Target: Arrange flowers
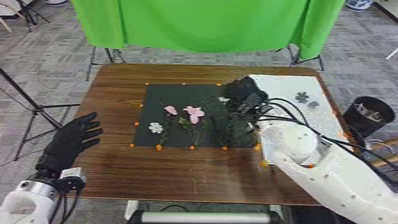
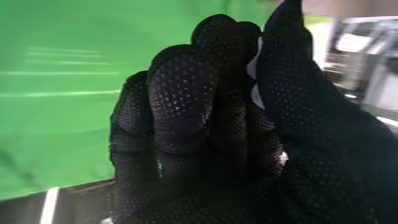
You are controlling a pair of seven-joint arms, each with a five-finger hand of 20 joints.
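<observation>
In the head view my left hand (image 1: 64, 145) is open, over the table's left edge. My right hand (image 1: 246, 95) is over the black mat's (image 1: 160, 92) upper right part, where it meets the white board (image 1: 284, 85); a white flower (image 1: 224, 99) peeks out beside its fingers. The right wrist view has my right hand (image 2: 182, 110) with thumb and fingers closed around white petals (image 2: 257, 96); the stem is hidden. On the mat lie a small pink flower (image 1: 171, 110), a larger pink flower (image 1: 194, 113) and another white flower (image 1: 156, 128). Dark grey flowers (image 1: 302, 97) rest on the white board.
Orange markers (image 1: 160, 147) line the mat on the brown table (image 1: 178, 170). A black bin (image 1: 369, 114) stands off the table's right side, a tripod (image 1: 37, 107) off its left. Green cloth (image 1: 209, 25) hangs beyond the far edge.
</observation>
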